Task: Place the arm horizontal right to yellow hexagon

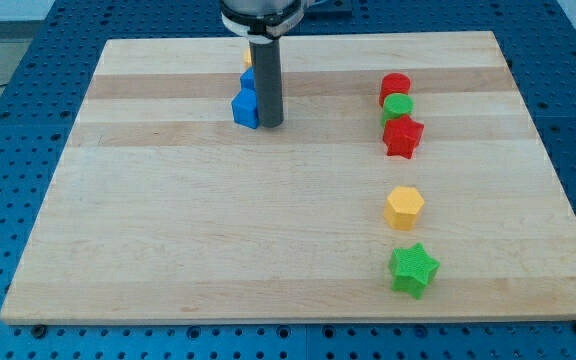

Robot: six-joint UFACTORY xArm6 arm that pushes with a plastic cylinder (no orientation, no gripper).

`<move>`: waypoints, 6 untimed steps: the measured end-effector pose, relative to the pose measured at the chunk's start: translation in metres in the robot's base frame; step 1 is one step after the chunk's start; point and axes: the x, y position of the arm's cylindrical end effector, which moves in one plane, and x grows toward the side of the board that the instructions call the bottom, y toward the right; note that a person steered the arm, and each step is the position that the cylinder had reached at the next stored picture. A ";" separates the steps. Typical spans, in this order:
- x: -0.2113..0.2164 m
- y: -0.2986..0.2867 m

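Observation:
The yellow hexagon (404, 207) lies on the wooden board (168, 230) at the lower right. My tip (271, 125) is at the end of the dark rod, far up and to the left of the hexagon. The tip touches the right side of a blue block (245, 107). A second blue block (248, 78) and a sliver of a yellow block (247, 58) sit just above it, partly hidden by the rod.
A red cylinder (395, 87), a green cylinder (398, 106) and a red star (403, 136) stand in a column above the hexagon. A green star (412, 269) lies below it. The blue perforated table (28, 120) surrounds the board.

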 end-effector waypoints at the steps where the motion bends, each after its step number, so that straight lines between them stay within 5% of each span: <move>1: -0.015 0.000; 3: -0.012 0.062; 5: 0.094 0.082; 6: 0.098 0.161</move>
